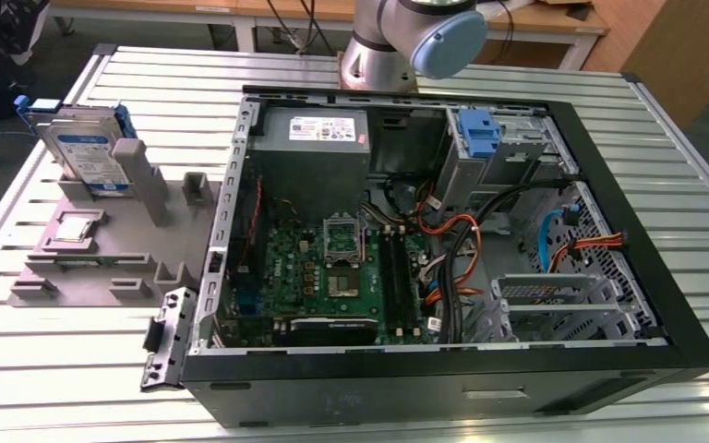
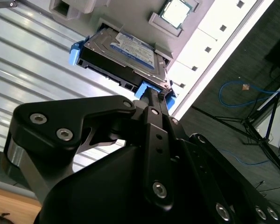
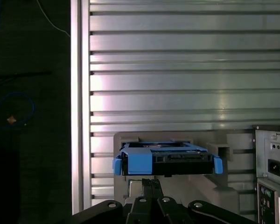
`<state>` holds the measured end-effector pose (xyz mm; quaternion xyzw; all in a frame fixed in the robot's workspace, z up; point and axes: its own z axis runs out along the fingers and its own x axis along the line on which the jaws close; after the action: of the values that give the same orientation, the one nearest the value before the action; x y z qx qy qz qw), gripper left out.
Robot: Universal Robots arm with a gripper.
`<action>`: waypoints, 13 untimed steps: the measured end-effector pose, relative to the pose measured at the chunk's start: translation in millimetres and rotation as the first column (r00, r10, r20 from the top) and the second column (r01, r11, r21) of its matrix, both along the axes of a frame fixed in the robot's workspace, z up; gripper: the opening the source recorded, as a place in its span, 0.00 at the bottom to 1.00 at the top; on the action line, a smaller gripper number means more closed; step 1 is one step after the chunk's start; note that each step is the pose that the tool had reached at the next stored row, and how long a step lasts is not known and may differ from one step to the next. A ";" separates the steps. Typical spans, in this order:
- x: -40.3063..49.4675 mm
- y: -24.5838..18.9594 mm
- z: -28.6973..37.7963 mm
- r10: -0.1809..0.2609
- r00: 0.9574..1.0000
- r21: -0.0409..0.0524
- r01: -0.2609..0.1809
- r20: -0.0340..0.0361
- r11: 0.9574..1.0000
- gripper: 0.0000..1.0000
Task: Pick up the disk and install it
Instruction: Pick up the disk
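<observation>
In the exterior view, the disk [image 1: 90, 152] is standing on edge in a grey holder [image 1: 84, 277] on the slatted tabletop [image 1: 59, 369], to the exterior view's left of the open computer case [image 1: 453, 383]. In the second wrist view, the gripper [image 2: 154, 93] is hovering at the blue rail of the disk [image 2: 126, 51], its fingers [image 2: 151, 116] pressed together around nothing. In the first wrist view, the gripper [image 3: 151, 181] is sitting just beside the disk [image 3: 165, 158].

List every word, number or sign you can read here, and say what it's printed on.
No print here can be read.
White-and-blue label on the disk: print too small to read.
Sticker on the power supply: print blurred.
Top of the chip: marks too faint to read.
</observation>
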<state>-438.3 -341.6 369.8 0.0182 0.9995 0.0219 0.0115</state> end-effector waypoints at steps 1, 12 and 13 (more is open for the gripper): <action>0.0 0.0 0.0 0.007 1.000 0.000 -0.007 0.000 1.000 0.10; 0.0 0.0 0.0 0.097 0.995 0.000 -0.097 0.000 0.995 0.10; 0.0 0.0 0.0 0.104 0.995 0.000 -0.104 0.000 0.995 0.10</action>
<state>-438.3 -341.6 369.8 -0.0340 0.9991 0.0225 0.0104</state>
